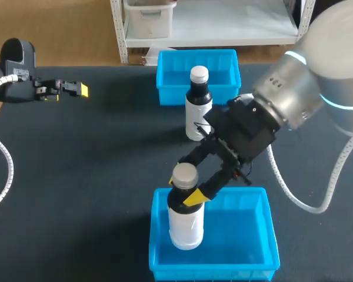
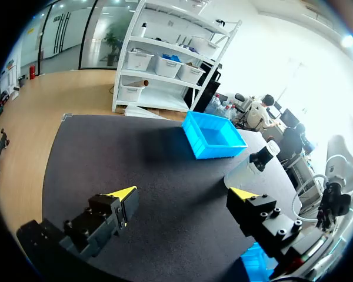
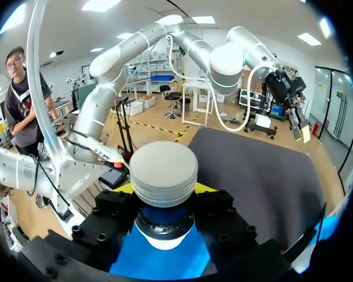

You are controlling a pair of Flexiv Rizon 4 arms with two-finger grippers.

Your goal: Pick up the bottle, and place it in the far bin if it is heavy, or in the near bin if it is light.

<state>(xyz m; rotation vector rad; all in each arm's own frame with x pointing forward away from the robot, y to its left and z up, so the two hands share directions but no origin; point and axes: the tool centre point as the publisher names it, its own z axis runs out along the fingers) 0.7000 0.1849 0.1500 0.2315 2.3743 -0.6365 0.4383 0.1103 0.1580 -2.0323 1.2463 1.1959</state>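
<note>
On dark table (image 1: 76, 176) (matte) sits the far bin (image 1: 226, 93).

Right tool (image 1: 182, 189) grips bottle (image 1: 185, 228); left tool (image 2: 185, 192) open, far left.

- The counter (image 1: 94, 176) has a dark, matte charcoal top that runs across the whole scene from its left side to its right.
- A second bottle (image 1: 198, 106) stands upright on the counter toward the far side, a little right of the middle. It is just on the near side of the far bin (image 1: 170, 94); whether the two touch cannot be told.
- This second bottle has a white screw cap, a black neck and shoulder, and a plain white body.
- Soft shadows lie on the counter to the left of the second bottle.
</note>
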